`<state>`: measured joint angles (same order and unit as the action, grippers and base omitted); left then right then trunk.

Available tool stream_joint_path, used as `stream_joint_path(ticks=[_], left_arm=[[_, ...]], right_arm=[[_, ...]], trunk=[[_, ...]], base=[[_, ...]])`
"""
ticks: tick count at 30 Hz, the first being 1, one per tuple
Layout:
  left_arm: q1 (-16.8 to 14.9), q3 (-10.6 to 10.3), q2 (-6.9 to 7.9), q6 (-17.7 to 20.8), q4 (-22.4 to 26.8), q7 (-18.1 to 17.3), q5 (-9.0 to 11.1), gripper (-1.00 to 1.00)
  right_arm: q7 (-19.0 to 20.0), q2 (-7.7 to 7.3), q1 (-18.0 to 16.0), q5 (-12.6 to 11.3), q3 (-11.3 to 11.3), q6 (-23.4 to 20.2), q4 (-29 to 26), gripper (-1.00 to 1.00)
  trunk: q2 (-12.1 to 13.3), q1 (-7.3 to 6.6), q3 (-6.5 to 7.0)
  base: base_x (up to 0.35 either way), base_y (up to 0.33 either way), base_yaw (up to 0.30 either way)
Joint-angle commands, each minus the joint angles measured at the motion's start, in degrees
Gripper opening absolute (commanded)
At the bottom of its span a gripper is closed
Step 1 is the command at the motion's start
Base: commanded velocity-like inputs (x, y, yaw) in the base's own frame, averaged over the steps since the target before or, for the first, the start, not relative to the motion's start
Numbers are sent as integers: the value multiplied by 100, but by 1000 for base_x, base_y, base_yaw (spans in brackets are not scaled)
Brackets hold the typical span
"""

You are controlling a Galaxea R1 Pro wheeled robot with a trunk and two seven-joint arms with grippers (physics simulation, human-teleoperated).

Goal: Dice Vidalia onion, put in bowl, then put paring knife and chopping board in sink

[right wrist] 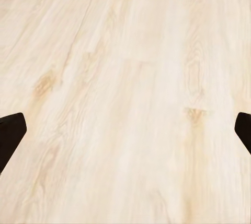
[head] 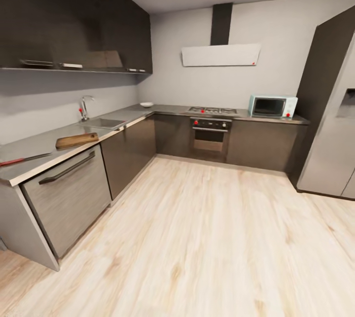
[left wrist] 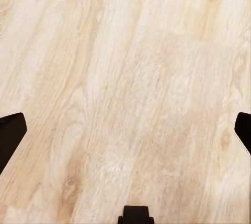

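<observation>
Both pincers spread wide, left pincer (left wrist: 125, 130), right pincer (right wrist: 125, 130), empty

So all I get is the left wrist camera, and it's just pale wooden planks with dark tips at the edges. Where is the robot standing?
Observer: In a kitchen. The head view shows a grey countertop running along the left wall.
Operator: Is anything lying on it?
Observer: A wooden chopping board, next to the sink.
Operator: And a knife?
Observer: Yes, the paring knife lies on the counter, on the near side of the board.
</observation>
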<state>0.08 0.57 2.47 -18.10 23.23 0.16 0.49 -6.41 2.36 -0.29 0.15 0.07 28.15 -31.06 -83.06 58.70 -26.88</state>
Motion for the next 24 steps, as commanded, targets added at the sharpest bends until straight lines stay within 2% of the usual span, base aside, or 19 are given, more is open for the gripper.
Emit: stream_joint_path(ticks=[1,24], left_arm=[[1,5,-1,-9,6,2,4,100],[1,5,-1,-9,6,2,4,100]], right_arm=[[-18,1,-2,3,2,15,4,100],[-18,2,-2,3,2,15,4,100]], trunk=[[-2,2,-5],[-2,2,-5]], base=[[255,-218,276],[257,-216,276]])
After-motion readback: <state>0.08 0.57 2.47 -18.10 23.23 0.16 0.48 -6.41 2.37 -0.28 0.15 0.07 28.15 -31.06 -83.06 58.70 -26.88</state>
